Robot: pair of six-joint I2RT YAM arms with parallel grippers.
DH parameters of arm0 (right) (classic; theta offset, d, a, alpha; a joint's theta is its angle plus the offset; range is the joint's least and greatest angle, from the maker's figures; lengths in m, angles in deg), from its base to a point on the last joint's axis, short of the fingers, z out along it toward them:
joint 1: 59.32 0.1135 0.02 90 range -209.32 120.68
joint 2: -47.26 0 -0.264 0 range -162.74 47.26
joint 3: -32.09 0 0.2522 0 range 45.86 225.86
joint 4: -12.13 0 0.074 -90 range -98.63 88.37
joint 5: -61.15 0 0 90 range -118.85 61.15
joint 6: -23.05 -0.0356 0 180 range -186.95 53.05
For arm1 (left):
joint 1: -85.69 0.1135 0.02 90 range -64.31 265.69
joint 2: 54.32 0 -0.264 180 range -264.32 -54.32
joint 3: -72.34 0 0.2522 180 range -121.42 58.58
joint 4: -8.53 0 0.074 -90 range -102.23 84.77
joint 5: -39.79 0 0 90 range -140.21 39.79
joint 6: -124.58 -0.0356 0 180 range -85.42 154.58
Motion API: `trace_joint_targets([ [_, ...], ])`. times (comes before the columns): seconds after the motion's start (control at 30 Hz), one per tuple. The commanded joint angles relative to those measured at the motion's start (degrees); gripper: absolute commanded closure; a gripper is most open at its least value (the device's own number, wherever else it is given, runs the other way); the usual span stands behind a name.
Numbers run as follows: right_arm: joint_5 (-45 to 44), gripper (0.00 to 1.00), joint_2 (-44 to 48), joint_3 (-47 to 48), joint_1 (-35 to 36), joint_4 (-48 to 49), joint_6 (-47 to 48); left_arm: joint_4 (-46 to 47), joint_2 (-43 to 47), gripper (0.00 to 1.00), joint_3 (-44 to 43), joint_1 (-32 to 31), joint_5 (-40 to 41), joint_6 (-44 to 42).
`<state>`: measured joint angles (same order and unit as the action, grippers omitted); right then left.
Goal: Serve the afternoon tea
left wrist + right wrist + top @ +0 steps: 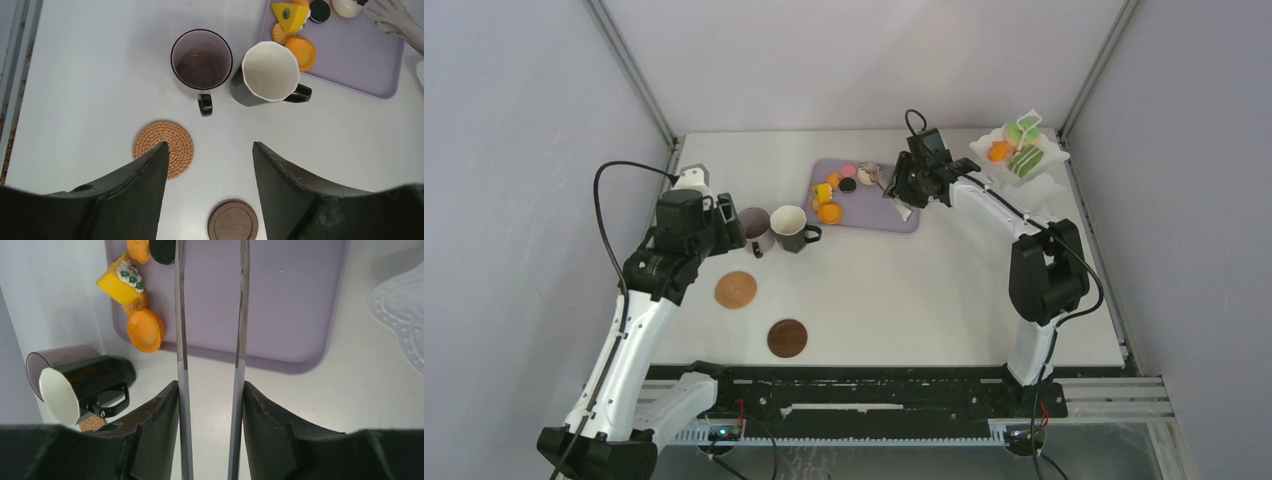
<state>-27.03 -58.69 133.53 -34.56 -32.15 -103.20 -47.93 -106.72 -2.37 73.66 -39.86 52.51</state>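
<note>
The mauve mug (754, 228) (201, 60) and the dark mug with white inside (790, 227) (270, 72) stand side by side left of the tray. A woven coaster (735, 289) (175, 137) and a dark wooden coaster (787, 338) (233, 221) lie bare in front of them. My left gripper (727, 226) (210, 145) is open and empty, above the table beside the mauve mug. My right gripper (896, 186) (210, 385) holds the long white tongs (180, 315), whose tips reach over the pastries (829, 212) (145, 330). The white stand (1024, 150) holds green and orange treats.
The lilac tray (894, 218) (290, 300) (365, 65) lies at the back centre with several pastries on its left part. A white embossed plate edge (400, 305) shows right of the tray. The enclosure walls close in on the left, back and right.
</note>
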Motion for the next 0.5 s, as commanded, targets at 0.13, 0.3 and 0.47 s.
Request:
trace_joint_targets([
  [0.13,-0.4,0.45,-2.2,3.7,-0.2,5.5,-4.1,2.2,-0.8,0.33,-0.6,1.3,-0.1,-1.5],
  [0.3,-0.3,0.45,-4.0,5.0,-0.4,6.0,-5.3,3.0,-1.3,0.33,-0.6,1.8,-0.8,-1.8],
  [0.47,1.0,0.45,-4.4,5.0,-0.6,6.7,-5.9,3.2,-1.7,0.33,-0.7,2.1,-1.3,-2.2],
])
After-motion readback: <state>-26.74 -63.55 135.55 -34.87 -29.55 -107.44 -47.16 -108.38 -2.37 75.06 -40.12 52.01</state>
